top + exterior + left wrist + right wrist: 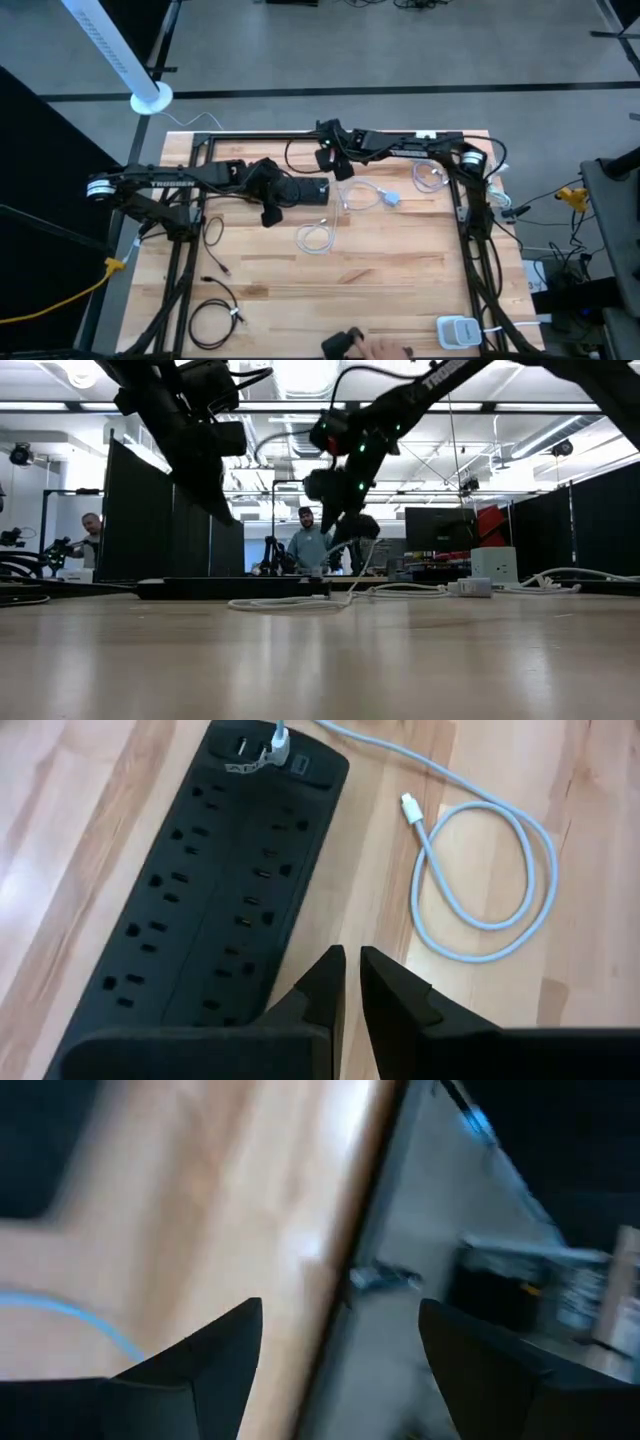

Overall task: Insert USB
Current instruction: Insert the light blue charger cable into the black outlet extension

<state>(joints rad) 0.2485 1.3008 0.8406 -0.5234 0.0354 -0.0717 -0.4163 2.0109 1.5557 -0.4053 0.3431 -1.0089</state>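
Note:
A black power strip [220, 880] lies flat on the wooden table [380, 280], also seen in the high view [305, 190]. A white USB plug [268, 750] sticks into the strip's far end, and its white cable runs out of the picture and back. The same white cable [490, 870] lies coiled on the table beside the strip, its free connector [410, 808] bare. My left gripper [352, 970] is shut and hovers over the strip's near end, by the edge that faces the coil [283, 200]. My right gripper [340, 1340] is open and empty, raised beyond the strip's plug end [343, 172].
More white cables [430, 175] and a small adapter [392, 200] lie toward the right. A black cable [215, 320] lies at the near left. A white charger [455, 330] and a person's hand [385, 350] are at the near edge. People stand beyond the table [310, 545].

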